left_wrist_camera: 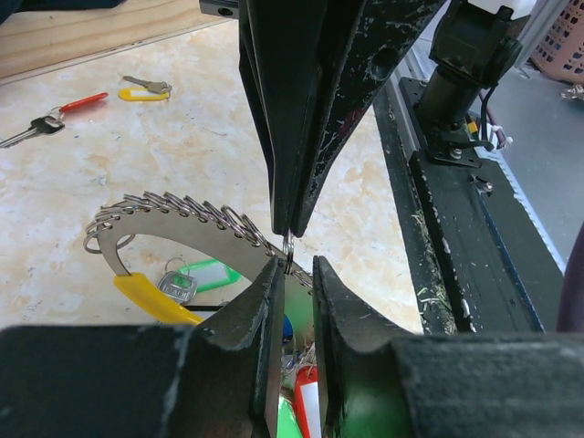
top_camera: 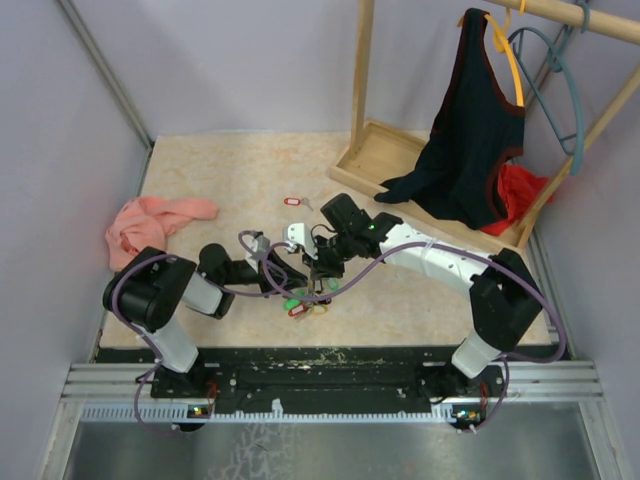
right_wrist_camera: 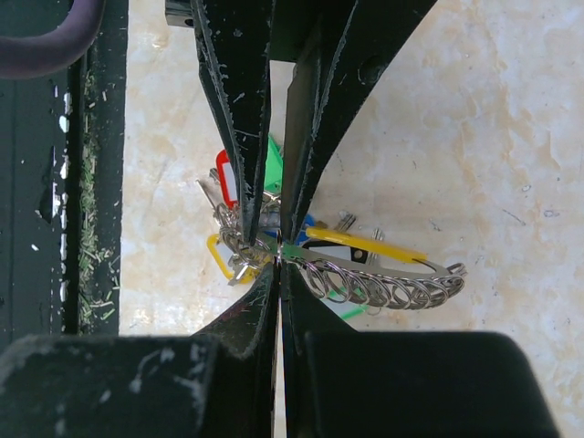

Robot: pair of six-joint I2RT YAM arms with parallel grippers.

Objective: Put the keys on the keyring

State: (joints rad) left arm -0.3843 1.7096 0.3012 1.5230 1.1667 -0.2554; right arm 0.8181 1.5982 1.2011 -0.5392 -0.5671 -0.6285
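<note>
My right gripper (right_wrist_camera: 278, 266) is clamped on the large silvery metal keyring (left_wrist_camera: 196, 212); left gripper (left_wrist_camera: 297, 265) barely parted there — I can't tell its grip. Loose red-tagged silver key (top_camera: 292, 201) upper centre, pink cloth (top_camera: 150, 225) left.

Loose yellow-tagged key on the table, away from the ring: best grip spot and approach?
Probably the yellow tag, not the silver blade. Come straight down, pinching across the tag's short width: the key lies flat on the table, and the tag is its broadest part.
</note>
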